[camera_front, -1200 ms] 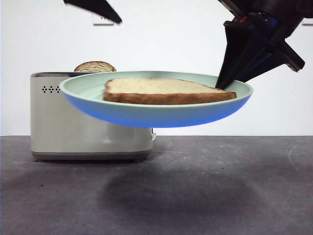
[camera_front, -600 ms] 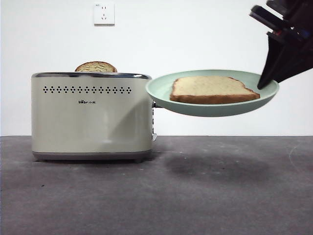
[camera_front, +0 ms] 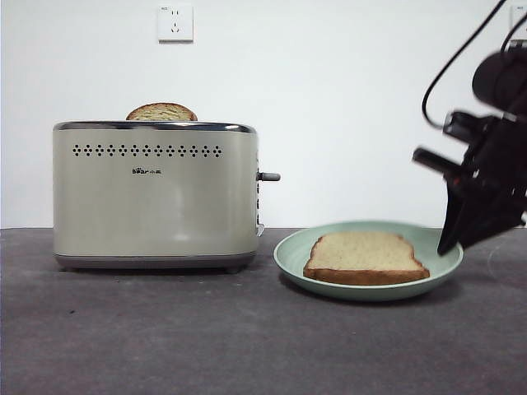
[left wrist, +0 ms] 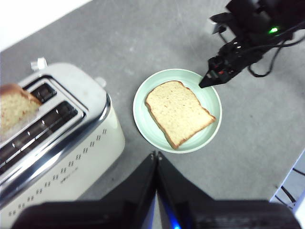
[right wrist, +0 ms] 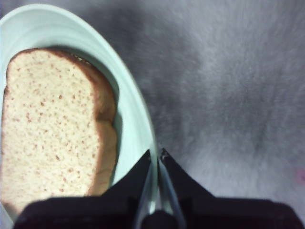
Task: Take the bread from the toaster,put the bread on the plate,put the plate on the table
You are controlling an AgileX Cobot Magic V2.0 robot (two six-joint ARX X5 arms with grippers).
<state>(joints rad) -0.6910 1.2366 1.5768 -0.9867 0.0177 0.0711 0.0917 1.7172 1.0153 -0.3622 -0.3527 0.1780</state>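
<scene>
Front view: your round mint-green plate (camera_front: 369, 253) sits on the dark grey surface (camera_front: 165, 329) beside the boxy cream toaster (camera_front: 155, 194), carrying the pale tan bread slice (camera_front: 366, 258). The right tool (right wrist: 155, 157) grips its rim; release next. The left tool (left wrist: 155, 156) is clenched, empty.

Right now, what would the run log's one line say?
bread on plate | plate on table beside toaster | right gripper pinching plate rim | left gripper shut, above

The second slice (camera_front: 161, 112) sits mostly sunk in the toaster (camera_front: 155, 197), only its domed top showing. Toaster logo (camera_front: 146, 171) is too tiny to read. In the right wrist view the plate (right wrist: 138, 124) and bread (right wrist: 52, 129) are cut off, and the table (right wrist: 228, 95) is blurry.
</scene>
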